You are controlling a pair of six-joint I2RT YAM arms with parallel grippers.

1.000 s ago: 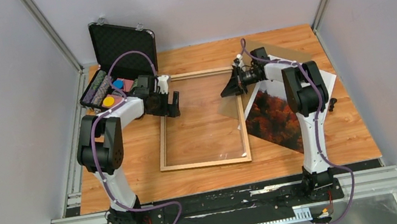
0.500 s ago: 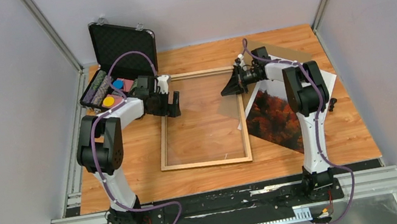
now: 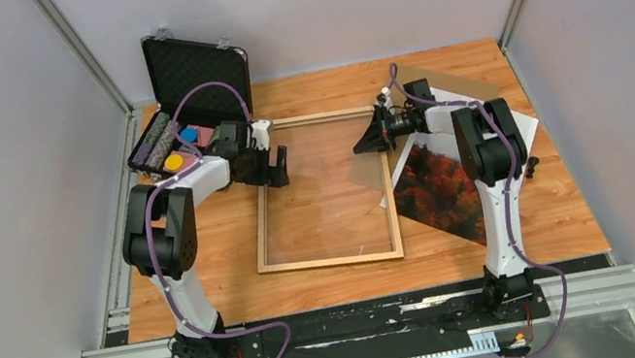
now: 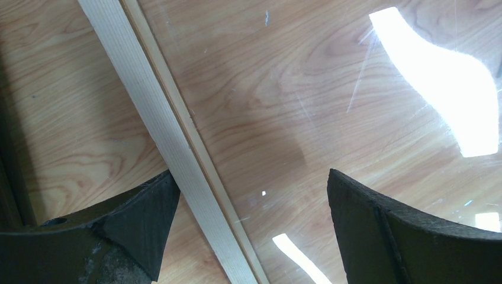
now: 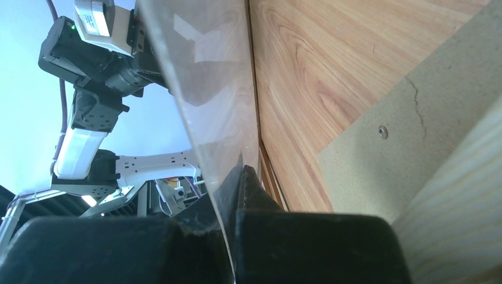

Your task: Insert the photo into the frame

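Note:
The frame [image 3: 329, 260], thin light-brown moulding, lies flat mid-table. The photo [image 3: 434, 188], orange-red trees with a white border, lies face up to its right, partly under my right arm. My right gripper [image 3: 370, 139] is shut on the edge of a clear tinted sheet [image 3: 335, 186], holding that edge raised above the frame's right rail; the sheet [image 5: 207, 89] runs between the fingers [image 5: 260, 195]. My left gripper [image 3: 278, 167] hangs open over the frame's left rail [image 4: 160, 136], one finger [image 4: 142, 219] outside it and the other over the sheet [image 4: 355, 118].
An open black case [image 3: 195, 67] with coloured items stands at the back left, close behind my left arm. A brown backing board [image 3: 461, 90] lies at the back right, seen also from the right wrist [image 5: 402, 136]. Grey walls close in the wooden table [image 3: 327, 89].
A white glint at the frame's near right corner has gone, as if the sheet's near edge settled. The right wrist has shifted slightly. The left arm has not moved.

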